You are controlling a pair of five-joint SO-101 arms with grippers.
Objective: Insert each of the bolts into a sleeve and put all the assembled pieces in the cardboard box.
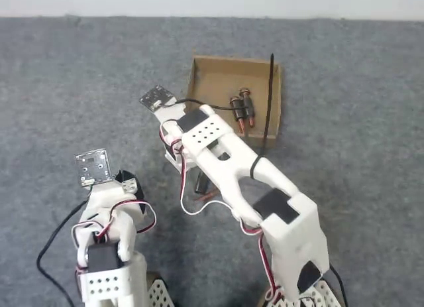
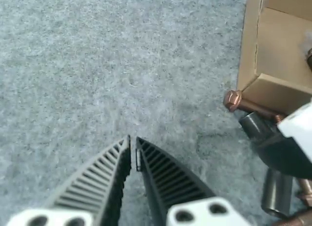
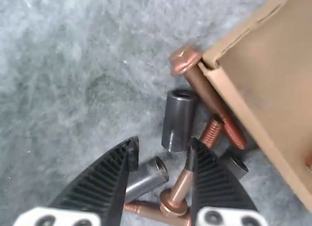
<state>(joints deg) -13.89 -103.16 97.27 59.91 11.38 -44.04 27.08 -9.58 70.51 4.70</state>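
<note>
**Right gripper over the loose pile, two pieces boxed**

A grey carpet point(image 1: 79, 75) covers the table; the right arm point(image 1: 225, 154) stretches across it towards the near corner of the cardboard box point(image 1: 215, 88), while the left arm point(image 1: 109, 254) stands folded well apart from the box, over bare carpet. The box sits open-topped at the far side; inside it, a little right of the middle, lie two assembled pieces point(image 1: 240, 109) side by side, touching.

The right gripper point(image 3: 163, 145) hangs over the loose parts just outside the box with a moderate gap between its fingers, clamping nothing; the left gripper point(image 2: 132, 140) is drawn to a thin slit, with nothing between its jaws.

One dark sleeve point(image 3: 179, 119) stands just ahead of the right gripper's fingertips; a second sleeve point(image 3: 146, 174) lies between the fingers; a copper bolt point(image 3: 178, 189) lies beside it against the other finger; a hex-headed bolt point(image 3: 187, 65) rests along the box's corner.
</note>
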